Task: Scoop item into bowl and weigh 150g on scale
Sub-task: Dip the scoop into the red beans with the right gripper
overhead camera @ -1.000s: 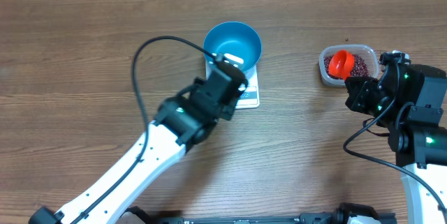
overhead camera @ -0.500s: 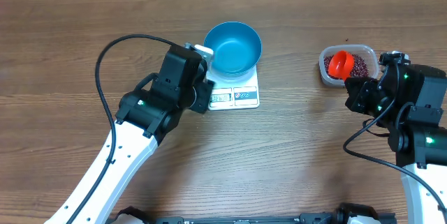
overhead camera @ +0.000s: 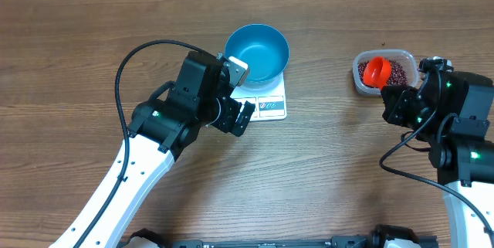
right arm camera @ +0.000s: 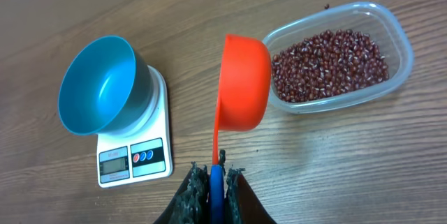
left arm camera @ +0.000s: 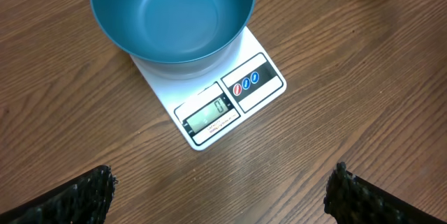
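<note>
At right: scoop point(right arm camera: 244, 84) over tub's point(right arm camera: 328, 105) left end.
Beans point(right arm camera: 328, 63) just rightward; right gripper point(right arm camera: 216, 182) pinches handle, left gripper point(left arm camera: 220, 192) spread.

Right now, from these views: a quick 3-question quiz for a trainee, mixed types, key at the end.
1. Short answer: the left gripper hovers by the scale. Are its jaws open or shut?
2. Multiple choice: the right gripper has the scoop by: A) its handle; B) the rim of its cup; C) not at all, the scoop lies loose.
3. True or false: the bowl on the scale is empty, while beans sit in the tub.

Key: 1 open. 2 A. 3 true.
</note>
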Controlling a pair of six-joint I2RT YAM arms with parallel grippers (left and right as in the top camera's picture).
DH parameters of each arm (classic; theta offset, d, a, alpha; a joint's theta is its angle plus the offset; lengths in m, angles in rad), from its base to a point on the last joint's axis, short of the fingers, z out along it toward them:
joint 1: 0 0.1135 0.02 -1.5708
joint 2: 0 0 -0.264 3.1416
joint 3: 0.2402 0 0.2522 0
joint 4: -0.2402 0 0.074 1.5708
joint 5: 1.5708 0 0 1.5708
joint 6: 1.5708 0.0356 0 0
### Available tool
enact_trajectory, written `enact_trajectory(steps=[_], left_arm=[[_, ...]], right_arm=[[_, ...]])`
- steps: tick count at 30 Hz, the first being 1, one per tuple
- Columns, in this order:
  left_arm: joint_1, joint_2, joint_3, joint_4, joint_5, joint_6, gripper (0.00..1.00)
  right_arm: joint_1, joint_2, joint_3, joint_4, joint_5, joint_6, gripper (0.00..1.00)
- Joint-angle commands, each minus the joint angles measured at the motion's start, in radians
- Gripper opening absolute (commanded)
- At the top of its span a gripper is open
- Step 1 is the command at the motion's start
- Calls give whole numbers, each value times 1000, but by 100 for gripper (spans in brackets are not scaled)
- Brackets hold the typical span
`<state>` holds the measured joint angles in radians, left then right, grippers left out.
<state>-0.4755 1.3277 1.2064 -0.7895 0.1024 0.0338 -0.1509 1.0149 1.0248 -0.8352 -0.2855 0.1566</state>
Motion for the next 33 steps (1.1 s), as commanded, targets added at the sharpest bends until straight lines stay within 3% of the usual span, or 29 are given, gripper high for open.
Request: enact_trajectory(steps=[1,14,20,28,33], left_arm=[[4,-8,2,0,21,23,100],[4,-8,2,0,21,23,100],[4,-8,2,0,21,23,100],[4,-8,2,0,21,23,100],[4,-8,2,0,21,23,100]], right_arm=[[-4,-2,22,-10,-7,-2,4],[-4,8,29,43,-3,-2,4],[-4,109,135,8,77,-36,4],[14,346,431,-149,317,-196,4],[56,444,473,-187,443,-374,4]])
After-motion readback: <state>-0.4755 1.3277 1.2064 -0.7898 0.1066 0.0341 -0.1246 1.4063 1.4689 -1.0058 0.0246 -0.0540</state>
